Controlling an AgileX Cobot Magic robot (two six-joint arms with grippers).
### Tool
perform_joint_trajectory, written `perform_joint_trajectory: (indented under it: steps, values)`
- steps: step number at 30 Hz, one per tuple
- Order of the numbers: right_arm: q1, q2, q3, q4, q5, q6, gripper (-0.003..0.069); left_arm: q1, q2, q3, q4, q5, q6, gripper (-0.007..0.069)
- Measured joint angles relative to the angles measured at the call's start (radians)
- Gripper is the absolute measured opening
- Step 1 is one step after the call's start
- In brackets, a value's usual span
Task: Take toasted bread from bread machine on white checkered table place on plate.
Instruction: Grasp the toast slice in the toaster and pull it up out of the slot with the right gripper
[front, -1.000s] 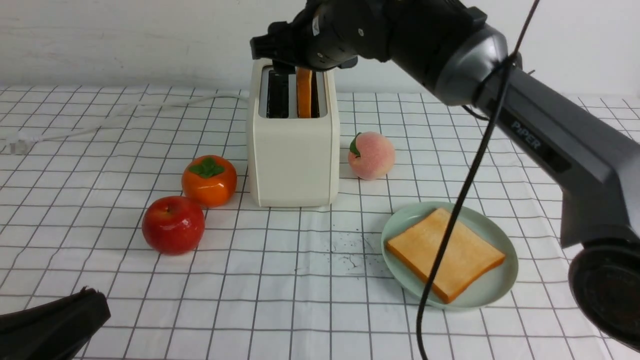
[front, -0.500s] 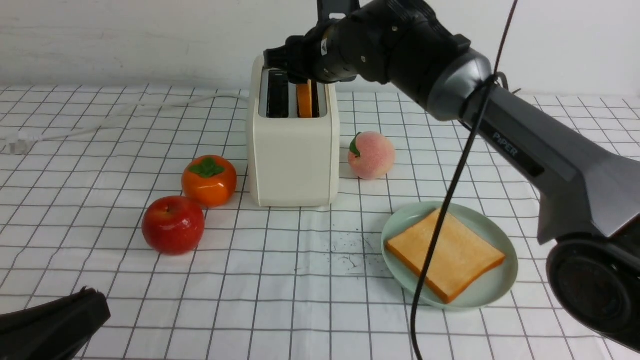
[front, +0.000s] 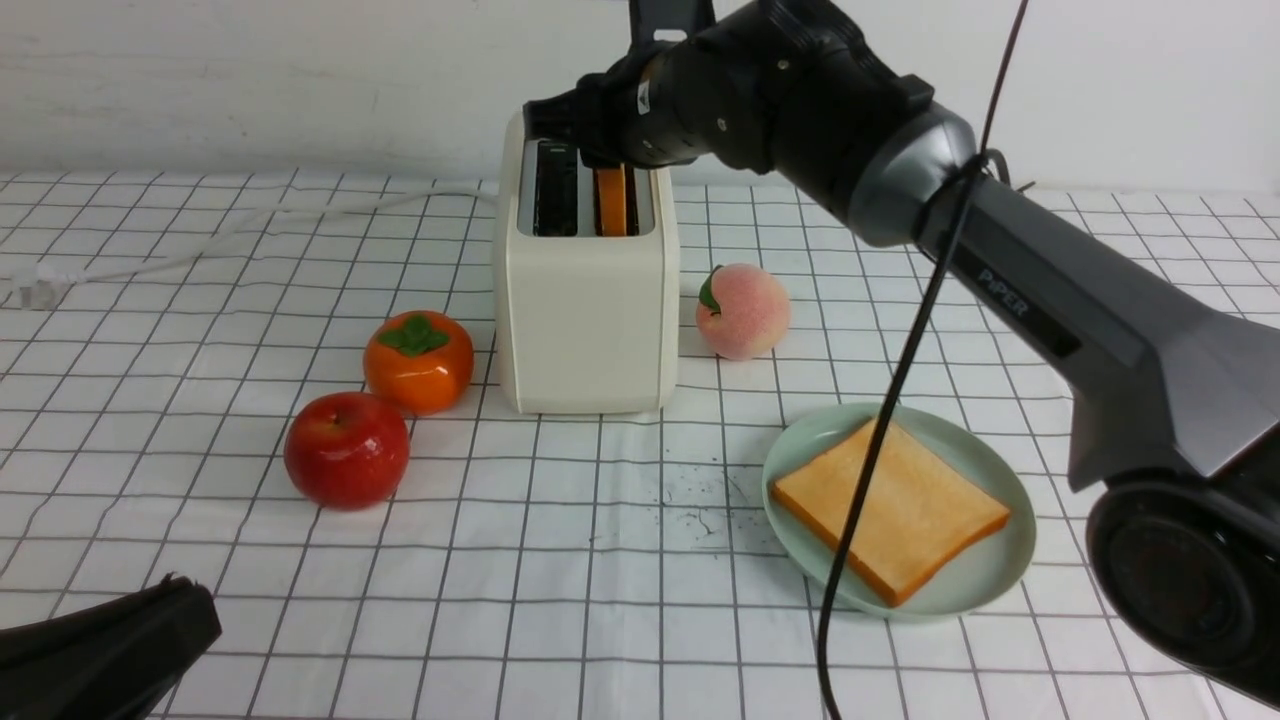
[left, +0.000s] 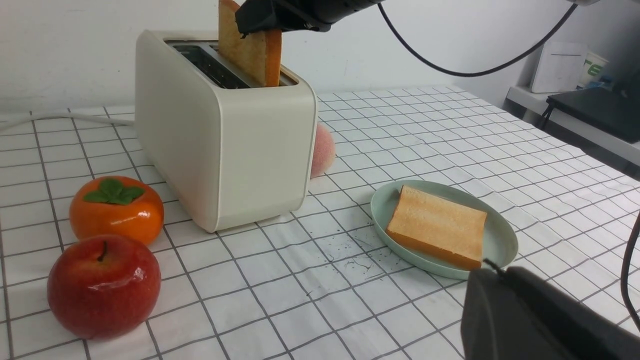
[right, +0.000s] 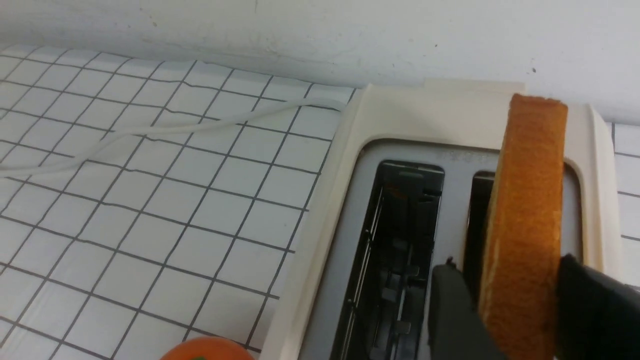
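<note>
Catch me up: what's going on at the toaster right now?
The right claw straddles the toast slice standing in the bread machine's right slot, flanking both faces; a firm grip isn't clear. The other slice already lies on the plate. The left claw rests shut near the table's front edge.

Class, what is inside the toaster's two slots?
The left slot shows only dark metal guides. The right slot holds a toast upright, its top between the fingers of the right tool; its lower part is hidden inside.

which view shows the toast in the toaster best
Right wrist view: the toast slice is close up, upright between the fingers of the right hand. Left wrist shows its face, farther off; front shows a thin orange edge.
</note>
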Motion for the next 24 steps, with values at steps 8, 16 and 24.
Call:
perform_joint_trajectory:
  steps: [8,16,24]
  values:
    - [0.0,-0.004,0.0,0.005,-0.001,0.0,0.0433,0.0,0.0,0.0,0.0,0.0,0.0,-0.0002]
    - [0.0,-0.029,0.0,0.007,-0.001,0.0,0.0476,0.0,0.0,0.0,0.0,0.0,0.0,0.0002]
    - [0.0,-0.019,0.0,0.004,-0.003,0.0,0.0455,0.0,0.0,0.0,0.0,0.0,0.0,0.0004]
